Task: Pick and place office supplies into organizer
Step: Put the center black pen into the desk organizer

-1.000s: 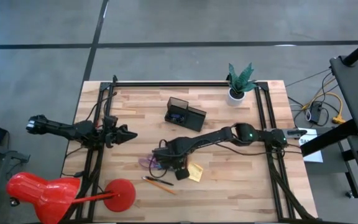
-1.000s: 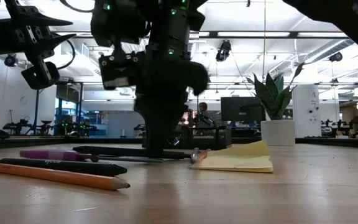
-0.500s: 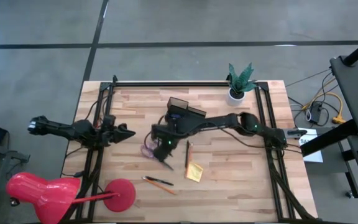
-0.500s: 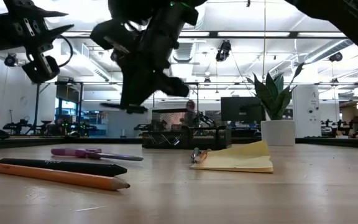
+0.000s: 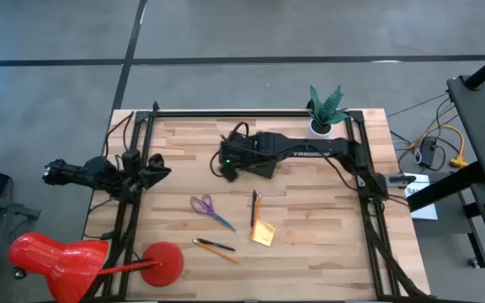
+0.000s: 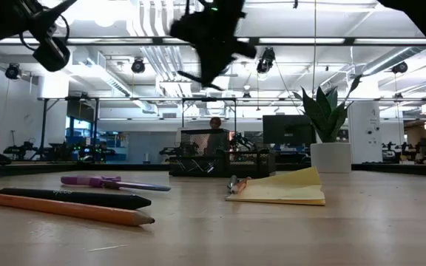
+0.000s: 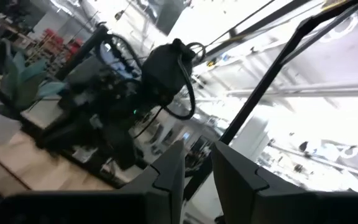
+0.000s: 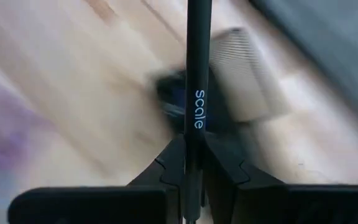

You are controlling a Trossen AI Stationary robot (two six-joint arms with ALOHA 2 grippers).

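My right gripper (image 5: 228, 162) hovers high over the black mesh organizer (image 5: 259, 158), shut on a black pen (image 8: 198, 93) printed "scale". On the wood lie purple-handled scissors (image 5: 205, 206), a thin pencil (image 5: 254, 207), a yellow sticky-note pad (image 5: 264, 233), and a black pen beside an orange pencil (image 5: 215, 248). The low view shows the scissors (image 6: 102, 182), the pad (image 6: 279, 191) and the organizer (image 6: 217, 151) behind them. My left gripper (image 5: 160, 167) waits in the air near the table's left edge, with a narrow gap between its fingers (image 7: 166, 177). My right gripper pinches the black pen's barrel (image 8: 194, 146) between its two fingers, just below the printed word. The pen lies across the fingers. It is lifted clear, and one end (image 6: 191, 77) sticks out below the gripper, above the organizer.
A red desk lamp (image 5: 57, 261) with its round base (image 5: 162, 263) stands at the near left corner. A plant in a white pot (image 5: 325, 109) sits at the far right. Black frame rails (image 5: 365, 202) run along both table sides.
My right gripper has lifted the black pen off the table beside the scissors and carried it up and toward the far edge, over the organizer. The scissors have slid a little toward the far edge. My left arm has drawn back slightly toward the left edge.
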